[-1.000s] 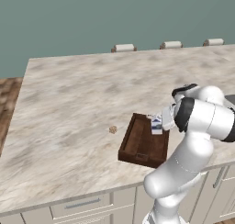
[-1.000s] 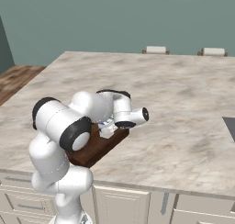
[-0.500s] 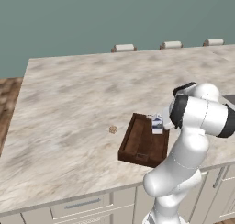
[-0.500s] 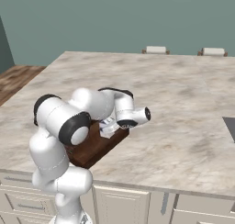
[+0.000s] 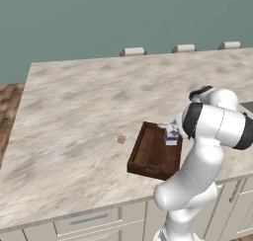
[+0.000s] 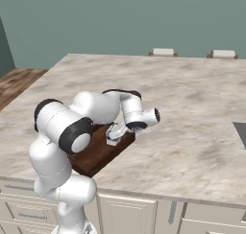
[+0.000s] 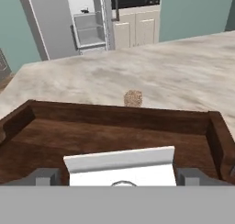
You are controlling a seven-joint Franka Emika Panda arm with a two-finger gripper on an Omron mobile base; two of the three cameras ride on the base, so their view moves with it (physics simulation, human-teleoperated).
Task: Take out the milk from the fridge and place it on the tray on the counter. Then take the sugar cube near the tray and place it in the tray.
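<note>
No text, brand, number or sign can be read anywhere. The milk (image 5: 171, 135) carries blue markings on its white side in the left base view, but they are too small and blurred to make out as letters. In the hand view its gabled top is plain white, and the tray (image 7: 114, 126) bears no lettering.
</note>
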